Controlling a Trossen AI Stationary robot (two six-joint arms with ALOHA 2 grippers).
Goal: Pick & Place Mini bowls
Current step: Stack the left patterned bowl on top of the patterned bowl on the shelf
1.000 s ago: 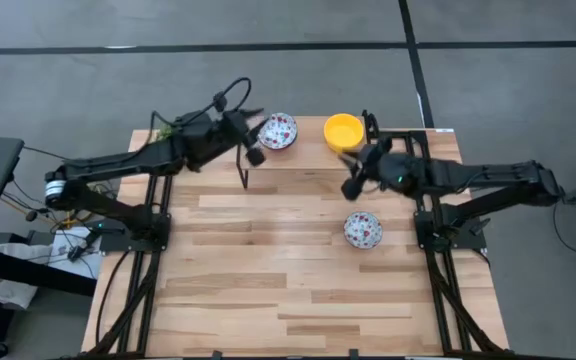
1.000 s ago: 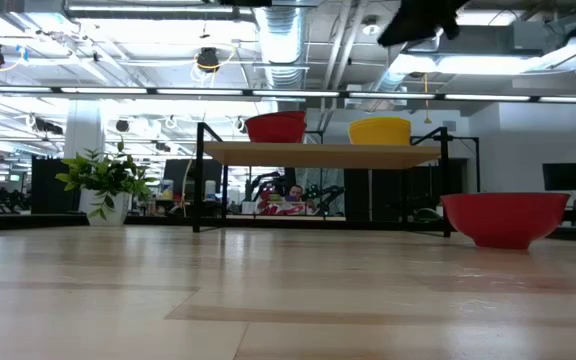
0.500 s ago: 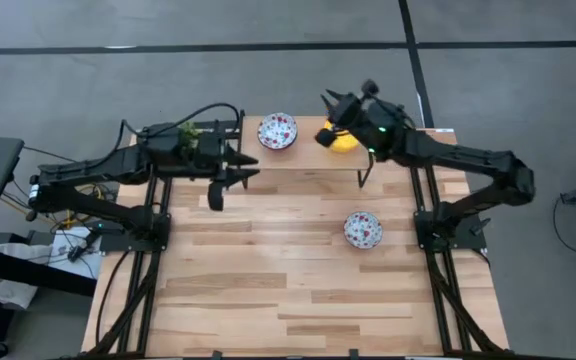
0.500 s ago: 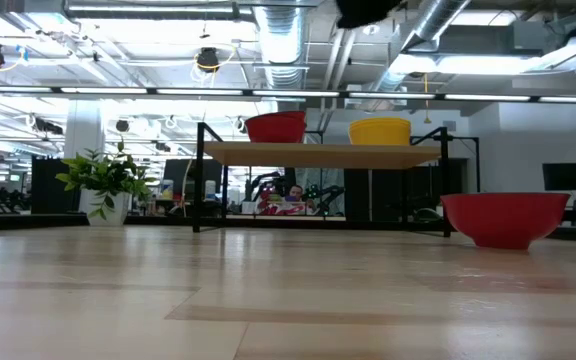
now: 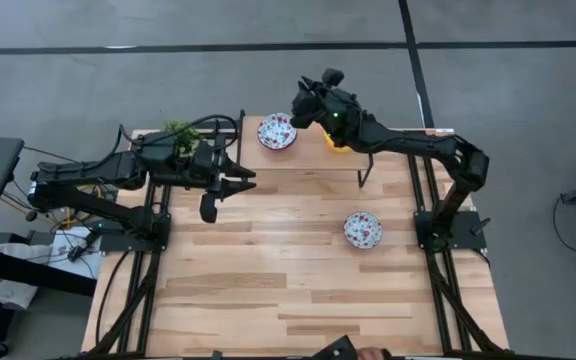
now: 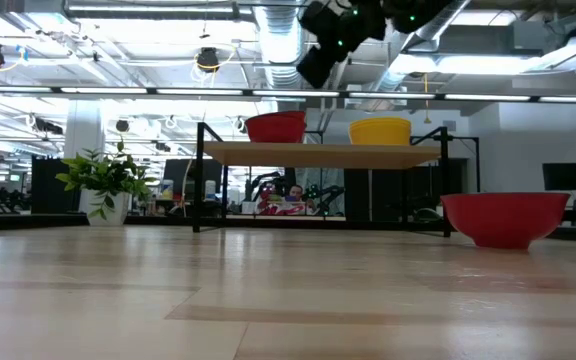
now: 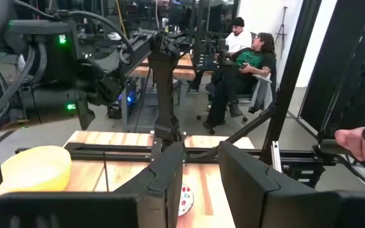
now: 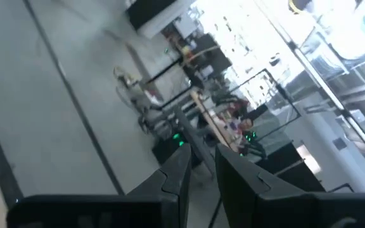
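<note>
Even, diffuse light falls on the worktop (image 5: 298, 270) in the high view, bright enough that the pale wood grain reads clearly, with only thin soft shadows under the arms and the shelf's legs. At table height the near boards are out of focus and carry a broad sheen, while the ceiling lights (image 6: 488, 62) far behind burn out to white glare. The right wrist view is smeared by motion blur and washed out along its bright far side, its own dark fingers (image 8: 170, 183) in silhouette. The left wrist view is dimmer, with its fingers (image 7: 246, 183) soft and unfocused.
</note>
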